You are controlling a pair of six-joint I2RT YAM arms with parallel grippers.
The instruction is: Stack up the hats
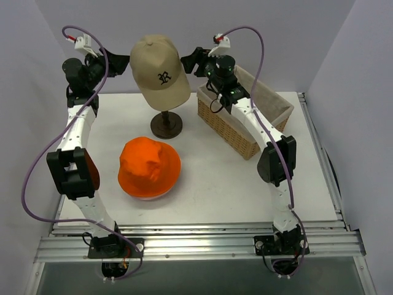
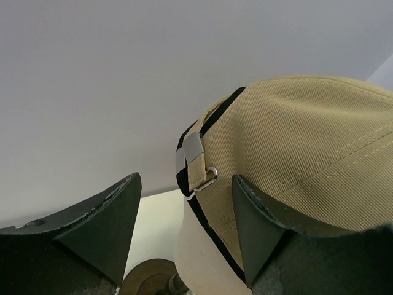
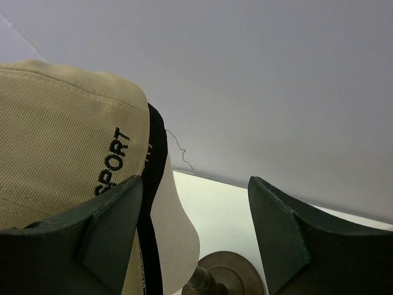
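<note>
The left gripper (image 2: 186, 178) and right gripper (image 3: 195, 179) both stand open, clamping nothing. They flank one tan baseball cap (image 1: 161, 70) on a mannequin head (image 3: 175, 233) at the counter's (image 1: 209, 178) far middle. One orange bucket hat (image 1: 149, 166) lies nearer. One wicker basket (image 1: 227, 126) sits far right.

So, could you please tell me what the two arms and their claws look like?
Both the left arm and right arm have slim white links joined by chunky black joint housings, on black bases. A purple cable loops along each, ending in a white-and-red plug. The left claw and right claw each have two broad, dark, wedge-shaped fingers.
</note>
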